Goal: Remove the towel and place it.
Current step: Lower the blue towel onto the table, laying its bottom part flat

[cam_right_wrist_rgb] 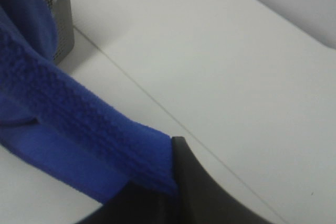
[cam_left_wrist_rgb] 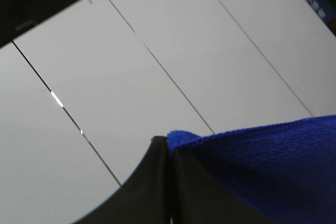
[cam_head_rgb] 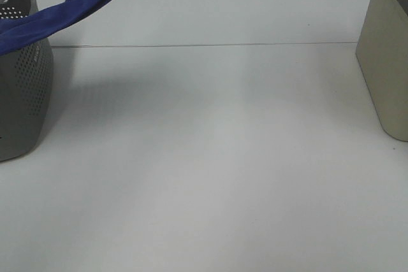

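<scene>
The royal-blue towel point(cam_head_rgb: 70, 4) hangs in the air at the back left, sloping from the top edge of the exterior high view down over the grey perforated basket point(cam_head_rgb: 29, 93). Neither gripper shows in that view. The left wrist view has my left gripper point(cam_left_wrist_rgb: 168, 153) with black fingers pressed together and a towel point(cam_left_wrist_rgb: 262, 161) edge pinched at their tips. In the right wrist view my right gripper point(cam_right_wrist_rgb: 174, 187) is shut on another part of the towel point(cam_right_wrist_rgb: 68, 124), which stretches back toward the basket point(cam_right_wrist_rgb: 62, 19).
A beige box point(cam_head_rgb: 386, 62) stands at the right edge of the white table point(cam_head_rgb: 210, 170). A thin seam point(cam_head_rgb: 204, 46) runs across the table near the back. The basket sits at the far left edge.
</scene>
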Tool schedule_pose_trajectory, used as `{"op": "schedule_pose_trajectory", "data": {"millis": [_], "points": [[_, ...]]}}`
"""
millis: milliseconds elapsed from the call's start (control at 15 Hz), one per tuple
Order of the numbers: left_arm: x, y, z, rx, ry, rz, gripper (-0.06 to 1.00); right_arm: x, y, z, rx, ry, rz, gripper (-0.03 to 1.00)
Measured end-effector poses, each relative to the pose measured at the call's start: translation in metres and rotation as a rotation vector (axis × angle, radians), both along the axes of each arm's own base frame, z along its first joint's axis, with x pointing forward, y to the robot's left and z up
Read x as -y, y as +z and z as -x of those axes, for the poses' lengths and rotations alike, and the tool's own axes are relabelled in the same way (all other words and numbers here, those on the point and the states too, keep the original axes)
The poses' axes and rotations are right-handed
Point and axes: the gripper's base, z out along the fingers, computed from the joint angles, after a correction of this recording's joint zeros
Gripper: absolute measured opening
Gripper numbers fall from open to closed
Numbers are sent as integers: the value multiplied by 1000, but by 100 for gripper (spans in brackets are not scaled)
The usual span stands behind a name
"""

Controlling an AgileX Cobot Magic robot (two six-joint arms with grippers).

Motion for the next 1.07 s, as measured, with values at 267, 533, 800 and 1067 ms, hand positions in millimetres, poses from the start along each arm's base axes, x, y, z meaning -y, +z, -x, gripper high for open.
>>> {"op": "schedule_pose_trajectory", "data": {"millis": [267, 533, 800, 1067], "points": [[8, 2, -11, 102, -87, 80, 0, 6, 17, -4, 156, -57, -1, 1], [21, 6, -46, 137, -89, 102, 0, 12, 31, -20, 388, -144, 18, 1], [31, 7, -76, 132, -65, 106, 0, 16, 42, -28, 549, -205, 16, 1], [33, -7, -90, 89, -26, 55, 0, 13, 33, -39, 548, -224, 9, 1]]}}
